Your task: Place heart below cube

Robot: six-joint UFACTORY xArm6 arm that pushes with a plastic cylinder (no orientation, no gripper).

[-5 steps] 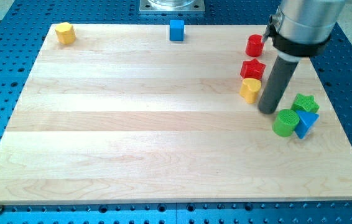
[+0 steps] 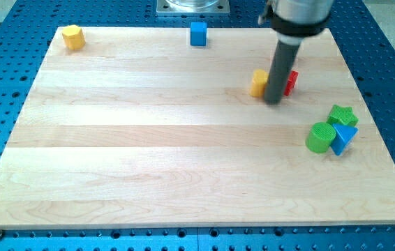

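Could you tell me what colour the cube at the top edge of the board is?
The cube is blue, clearest in the camera view.

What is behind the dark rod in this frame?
Behind the rod, a red block peeks out on the view's right and the yellow heart on its left. My tip rests beside them. A second red block cannot be seen.

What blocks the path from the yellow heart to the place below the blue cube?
Nothing visible does. The yellow heart lies just left of my tip, touching or nearly so. Between it and the bare board under the blue cube, toward the view's upper left, no block stands. The red block is behind the rod, on the right.
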